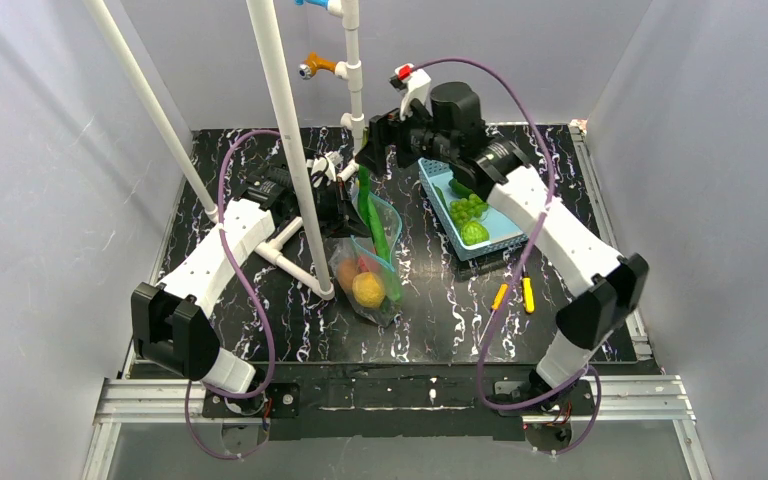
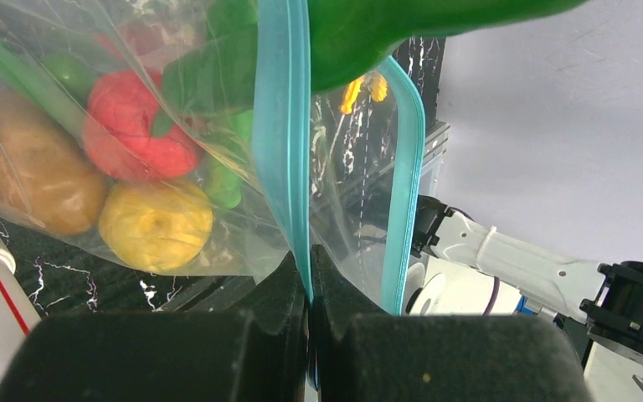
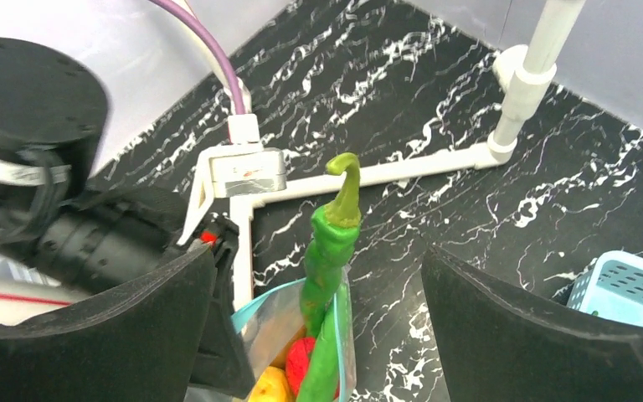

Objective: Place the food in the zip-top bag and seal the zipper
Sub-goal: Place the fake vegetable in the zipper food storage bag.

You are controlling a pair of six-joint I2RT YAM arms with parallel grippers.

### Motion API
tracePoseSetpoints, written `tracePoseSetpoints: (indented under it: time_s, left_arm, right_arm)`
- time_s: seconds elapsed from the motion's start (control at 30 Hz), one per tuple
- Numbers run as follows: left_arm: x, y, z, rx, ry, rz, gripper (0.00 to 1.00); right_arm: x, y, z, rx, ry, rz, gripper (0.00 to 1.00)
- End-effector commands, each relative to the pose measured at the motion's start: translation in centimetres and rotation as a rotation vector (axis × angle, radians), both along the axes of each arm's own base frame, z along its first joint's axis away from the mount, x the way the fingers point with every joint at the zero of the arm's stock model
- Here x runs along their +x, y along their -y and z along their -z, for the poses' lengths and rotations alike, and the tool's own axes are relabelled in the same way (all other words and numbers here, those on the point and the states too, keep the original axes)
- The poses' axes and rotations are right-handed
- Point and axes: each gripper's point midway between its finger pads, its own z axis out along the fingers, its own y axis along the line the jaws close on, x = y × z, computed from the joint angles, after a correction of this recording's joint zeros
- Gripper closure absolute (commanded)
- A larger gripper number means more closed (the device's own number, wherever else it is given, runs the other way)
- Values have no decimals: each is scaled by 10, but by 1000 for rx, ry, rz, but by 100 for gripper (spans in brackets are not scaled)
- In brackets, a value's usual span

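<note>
The clear zip-top bag (image 1: pixel 378 262) lies mid-table and holds a yellow-orange fruit (image 1: pixel 368 290), a red piece (image 1: pixel 363 264) and long green pods (image 1: pixel 378 228). My left gripper (image 1: pixel 334 203) is shut on the teal zipper strip (image 2: pixel 283 142) at the bag's mouth, holding it up and open. The left wrist view shows a brown-orange fruit (image 2: pixel 33 176), the red piece (image 2: pixel 134 126) and the yellow fruit (image 2: pixel 157 226) through the plastic. My right gripper (image 1: pixel 376 150) is open and empty above one green pod (image 3: pixel 333 243), which sticks out of the bag's mouth (image 3: pixel 272 306).
A light-blue basket (image 1: pixel 505 228) at the back right holds more green toy food (image 1: pixel 472 232). Two orange-handled screwdrivers (image 1: pixel 515 295) lie in front of it. A white pipe frame (image 1: pixel 290 150) stands left of the bag, with its base (image 3: pixel 402 170) on the table.
</note>
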Motion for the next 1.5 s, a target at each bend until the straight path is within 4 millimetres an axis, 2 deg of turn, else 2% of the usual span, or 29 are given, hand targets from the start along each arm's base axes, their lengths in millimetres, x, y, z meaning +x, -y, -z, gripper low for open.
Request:
tracePoseSetpoints:
  time_s: [0.0, 0.1, 0.2, 0.3, 0.43, 0.5, 0.6, 0.67, 0.77, 1.0, 1.17, 1.27, 1.37, 1.43, 1.47]
  left_arm:
    - [-14, 1, -14, -36, 27, 34, 100]
    - [-14, 1, -13, -35, 20, 34, 100]
    - [-13, 2, -14, -36, 24, 34, 100]
    - [-12, 2, -18, -40, 32, 35, 100]
    - [-11, 3, -22, -40, 39, 39, 100]
    - [-9, 3, -23, -40, 43, 38, 100]
    - [-7, 4, -25, -43, 46, 36, 100]
    - [-6, 5, -26, -46, 50, 34, 100]
    - [-4, 6, -29, -54, 53, 30, 100]
    - [-5, 7, -30, -70, 52, 29, 100]
    - [-6, 7, -27, -72, 50, 30, 100]
    - [-6, 8, -27, -79, 48, 34, 100]
    - [-5, 8, -27, -77, 49, 30, 100]
    - [-6, 8, -27, -79, 48, 32, 100]
    - [-5, 8, -27, -79, 52, 34, 100]
  right_arm:
    - [14, -8, 0, -31, -20, -26, 2]
    - [26, -23, -6, -8, -16, -60, 5]
    - [40, -32, 0, -18, -23, -51, 15]
    - [46, -37, 11, -38, -57, -51, 39]
    - [37, -32, 5, 0, -53, -46, 71]
    - [28, -28, -8, 42, -30, -52, 87]
    - [18, -19, -28, 117, 8, -27, 98]
    - [15, -10, -39, 176, 37, 17, 99]
    - [11, -2, -46, 277, 76, 64, 99]
    - [22, 18, -30, 491, 101, 267, 99]
    - [17, 26, -22, 644, 87, 385, 99]
    - [23, 30, 9, 662, 61, 462, 99]
    - [20, 32, 39, 641, 38, 471, 99]
    - [9, 30, 53, 589, 42, 441, 99]
    - [0, 27, 56, 560, 54, 397, 94]
